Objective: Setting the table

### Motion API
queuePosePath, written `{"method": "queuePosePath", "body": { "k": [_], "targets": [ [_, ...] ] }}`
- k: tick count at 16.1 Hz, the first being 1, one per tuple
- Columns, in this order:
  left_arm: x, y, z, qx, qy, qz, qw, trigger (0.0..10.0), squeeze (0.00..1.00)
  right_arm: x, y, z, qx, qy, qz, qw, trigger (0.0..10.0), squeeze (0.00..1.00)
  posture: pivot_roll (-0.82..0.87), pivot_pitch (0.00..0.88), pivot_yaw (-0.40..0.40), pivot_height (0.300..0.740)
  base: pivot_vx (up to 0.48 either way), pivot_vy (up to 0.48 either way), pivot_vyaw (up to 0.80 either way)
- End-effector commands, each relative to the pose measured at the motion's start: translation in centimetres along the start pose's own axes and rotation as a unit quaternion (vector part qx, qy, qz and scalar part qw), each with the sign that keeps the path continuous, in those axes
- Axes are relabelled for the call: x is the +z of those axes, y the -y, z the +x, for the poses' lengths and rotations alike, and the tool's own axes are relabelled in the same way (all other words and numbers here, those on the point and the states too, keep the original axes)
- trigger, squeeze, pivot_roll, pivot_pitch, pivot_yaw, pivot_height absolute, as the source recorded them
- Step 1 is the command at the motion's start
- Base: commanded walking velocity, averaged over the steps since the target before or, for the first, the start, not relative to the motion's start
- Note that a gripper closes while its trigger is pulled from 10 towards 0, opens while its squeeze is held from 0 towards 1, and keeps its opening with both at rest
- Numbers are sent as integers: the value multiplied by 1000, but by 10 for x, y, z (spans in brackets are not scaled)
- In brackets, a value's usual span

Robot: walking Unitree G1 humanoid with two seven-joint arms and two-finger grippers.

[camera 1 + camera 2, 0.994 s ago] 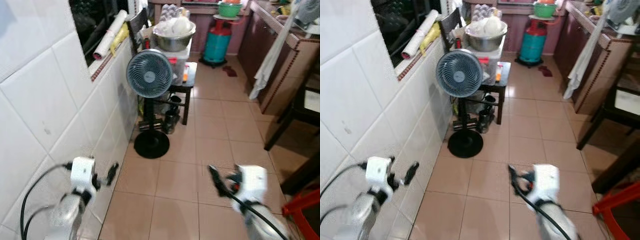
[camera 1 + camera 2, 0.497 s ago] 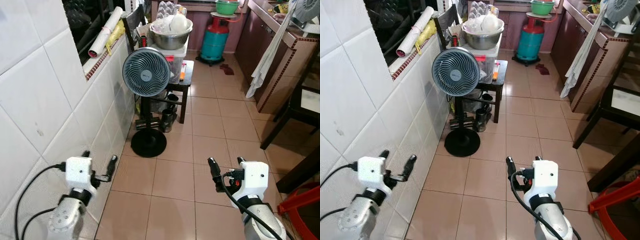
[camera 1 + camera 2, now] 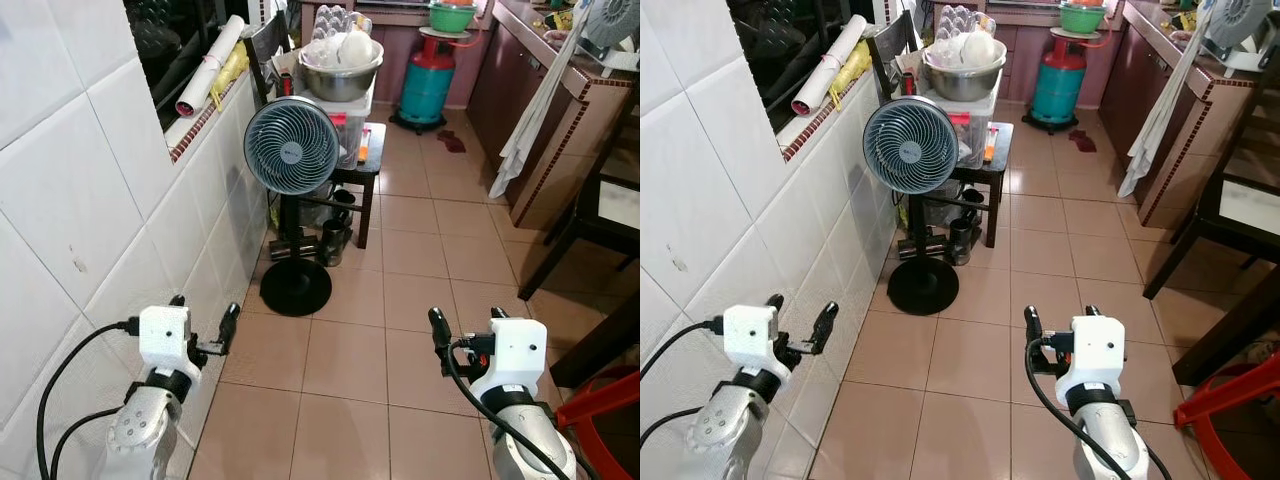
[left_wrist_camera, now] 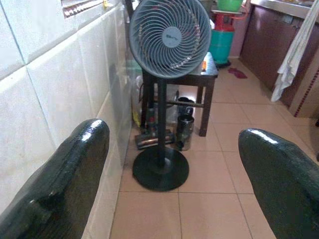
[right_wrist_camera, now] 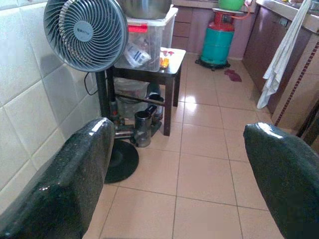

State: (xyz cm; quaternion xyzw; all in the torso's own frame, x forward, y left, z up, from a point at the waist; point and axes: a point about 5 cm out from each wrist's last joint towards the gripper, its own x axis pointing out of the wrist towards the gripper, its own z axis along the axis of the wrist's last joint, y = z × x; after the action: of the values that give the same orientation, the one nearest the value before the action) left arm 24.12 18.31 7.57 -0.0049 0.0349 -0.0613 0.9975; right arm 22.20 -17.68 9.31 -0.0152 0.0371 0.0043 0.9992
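Observation:
My left gripper (image 3: 205,308) is held high over the tiled floor, close to the white tiled wall, open and holding nothing. My right gripper (image 3: 465,318) is level with it on the other side, also open and empty. In the left wrist view the two black fingers (image 4: 65,189) stand wide apart, framing a grey standing fan (image 4: 169,37). The right wrist view has its fingers (image 5: 65,184) just as wide, with the same fan (image 5: 84,32) beyond. A large metal bowl (image 3: 342,72) with white items sits on a clear plastic box behind the fan.
A small dark side table (image 3: 365,165) stands behind the fan. A teal gas cylinder (image 3: 428,85) with a green bowl (image 3: 452,17) stands at the far end. At right are a brown counter (image 3: 560,130) with a hanging towel (image 3: 530,110), dark furniture legs (image 3: 560,250) and a red frame (image 3: 600,410).
The camera has shifted and the picture has sharpened from blur. Both grippers stay open and empty in front of me; both sit slightly higher than before.

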Motion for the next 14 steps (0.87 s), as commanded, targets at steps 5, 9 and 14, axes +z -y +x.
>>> {"method": "queuePosePath", "body": {
  "k": [5,9,14],
  "targets": [
    [1,3,7,-28,-18,-40,999,10000,0,-9,-1,4,-15,-30,24,999,10000,0,52,0,4,740,0,0,-626],
    [2,8,9,-41,-19,-53,998,10000,0,-10,0,3,-20,-34,30,999,10000,0,50,0,7,740,0,0,-800],
    [0,10,6,-50,-27,-65,996,10000,0,-11,-6,6,-13,-35,27,999,10000,0,55,0,5,740,240,0,-800]
  ]
}}
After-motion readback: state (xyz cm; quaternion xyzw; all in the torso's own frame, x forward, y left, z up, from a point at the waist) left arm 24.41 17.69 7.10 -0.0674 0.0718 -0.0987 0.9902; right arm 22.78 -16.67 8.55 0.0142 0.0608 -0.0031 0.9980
